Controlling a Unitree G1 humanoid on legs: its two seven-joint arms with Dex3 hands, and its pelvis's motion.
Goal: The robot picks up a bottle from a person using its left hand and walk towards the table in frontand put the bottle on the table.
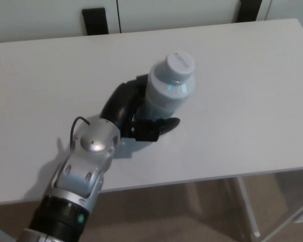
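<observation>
The white table [252, 101] fills most of the head view, its far edge running along the top and its near edge across the lower part, with brownish floor [192, 212] below it. Its top is bare apart from what the robot brings. It is the goal of the carry, so the walking part looks done.

The left arm [83, 171] is the next largest thing. It reaches from the near left corner of the table toward the middle, with the silver forearm over the near edge. That reach puts the load well inside the table and not at its rim, which I judge a sensible choice for a tall thing that could topple.

The bottle [166, 93] sits about midway between the far and near edges, near the middle of the table's length. It is pale and translucent and stands close to upright, leaning a little toward the right end. Its base is hidden behind the hand, so I cannot tell whether it touches the tabletop or hangs just above it.

The left robot hand [136, 118] grasps the bottle low on its body. The black palm curves round the left side and a finger [166, 123] wraps across the near side. A low grip leaves the top free and keeps the weight steady.

The white cap [180, 63] is on and faces the camera.

The right robot hand does not show.
</observation>
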